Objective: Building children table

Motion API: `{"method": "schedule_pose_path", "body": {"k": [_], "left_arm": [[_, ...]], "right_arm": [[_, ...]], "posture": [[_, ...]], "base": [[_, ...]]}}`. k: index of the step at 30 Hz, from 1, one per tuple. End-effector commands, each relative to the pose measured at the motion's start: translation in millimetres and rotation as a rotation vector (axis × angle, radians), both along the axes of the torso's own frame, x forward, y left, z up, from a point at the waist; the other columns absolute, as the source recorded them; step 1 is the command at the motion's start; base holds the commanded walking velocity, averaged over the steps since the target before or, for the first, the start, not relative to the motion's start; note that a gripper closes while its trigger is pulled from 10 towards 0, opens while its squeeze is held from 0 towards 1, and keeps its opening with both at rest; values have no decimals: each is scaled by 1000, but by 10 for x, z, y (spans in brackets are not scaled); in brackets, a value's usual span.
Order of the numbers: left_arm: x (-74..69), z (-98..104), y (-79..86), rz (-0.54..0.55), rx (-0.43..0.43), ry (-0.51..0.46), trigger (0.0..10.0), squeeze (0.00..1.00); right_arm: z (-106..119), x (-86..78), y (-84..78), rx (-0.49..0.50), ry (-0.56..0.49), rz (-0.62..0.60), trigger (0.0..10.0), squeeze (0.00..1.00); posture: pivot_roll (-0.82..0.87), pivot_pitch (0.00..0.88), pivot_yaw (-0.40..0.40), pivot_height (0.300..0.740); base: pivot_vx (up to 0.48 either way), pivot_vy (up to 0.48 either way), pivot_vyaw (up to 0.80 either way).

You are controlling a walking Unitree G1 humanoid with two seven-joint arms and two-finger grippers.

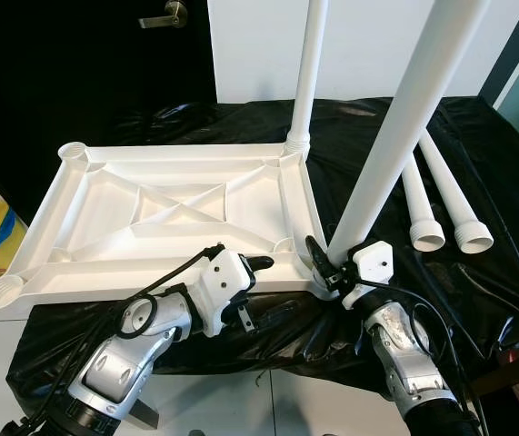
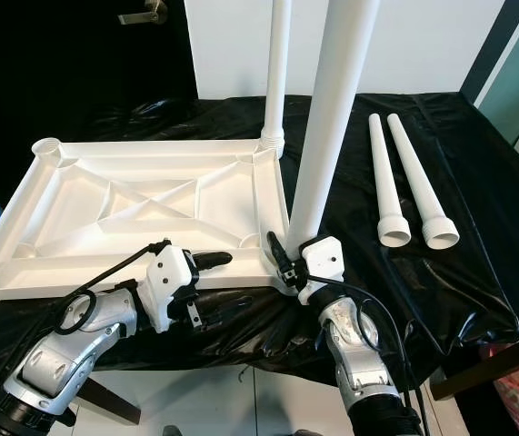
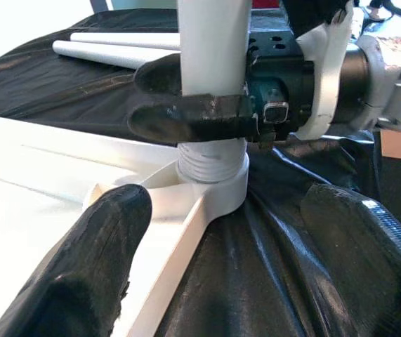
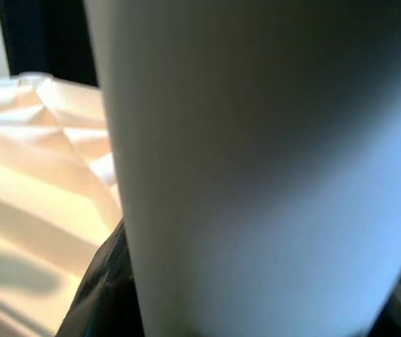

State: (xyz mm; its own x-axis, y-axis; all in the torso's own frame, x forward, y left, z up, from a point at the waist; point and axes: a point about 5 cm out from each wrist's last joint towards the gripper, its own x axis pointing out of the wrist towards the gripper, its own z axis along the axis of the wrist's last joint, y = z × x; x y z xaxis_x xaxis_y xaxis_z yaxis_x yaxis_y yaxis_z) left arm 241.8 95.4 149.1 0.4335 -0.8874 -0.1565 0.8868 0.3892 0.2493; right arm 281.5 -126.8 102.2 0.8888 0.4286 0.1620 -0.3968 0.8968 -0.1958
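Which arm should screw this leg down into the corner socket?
Right: its gripper already clamps the leg just above the socket. The left gripper is open beside the tabletop.

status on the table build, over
Right pincer shut on leg at near corner socket. Left pincer open beside table top. Two loose legs on the black sheet.

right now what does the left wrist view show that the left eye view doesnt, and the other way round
Left wrist view alone: the threaded end of the near leg seated in its corner socket, with the right gripper clamped around it. Left eye view alone: the whole upturned tabletop, the far leg standing upright, and the open left gripper at the near edge. Both: two loose legs lying on the black sheet.
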Motion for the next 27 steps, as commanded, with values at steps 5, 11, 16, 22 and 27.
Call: {"method": "schedule_pose_path", "body": {"k": [5,11,16,22,27], "left_arm": [[-19,22,7,-35,19,-2,10000,0],[-15,25,1,-36,18,-5,10000,0],[-16,24,2,-33,19,-8,10000,0],[-10,30,-20,-37,17,-12,10000,0],[-11,28,-30,-46,16,-10,10000,0]], "right_arm": [[-326,-65,-156,-171,152,-22,10000,0],[-328,-70,-194,-217,150,24,10000,0],[-400,-18,-259,-23,299,-67,10000,0],[-390,20,-252,62,344,-111,10000,0],[-402,22,-258,67,351,-131,10000,0]], "posture": [[2,46,-7,740],[3,44,-10,740],[3,39,-9,740],[0,35,-6,740],[-2,32,-3,740]], "base": [[0,0,0],[0,0,0],[0,0,0],[0,0,0],[0,0,0]]}}
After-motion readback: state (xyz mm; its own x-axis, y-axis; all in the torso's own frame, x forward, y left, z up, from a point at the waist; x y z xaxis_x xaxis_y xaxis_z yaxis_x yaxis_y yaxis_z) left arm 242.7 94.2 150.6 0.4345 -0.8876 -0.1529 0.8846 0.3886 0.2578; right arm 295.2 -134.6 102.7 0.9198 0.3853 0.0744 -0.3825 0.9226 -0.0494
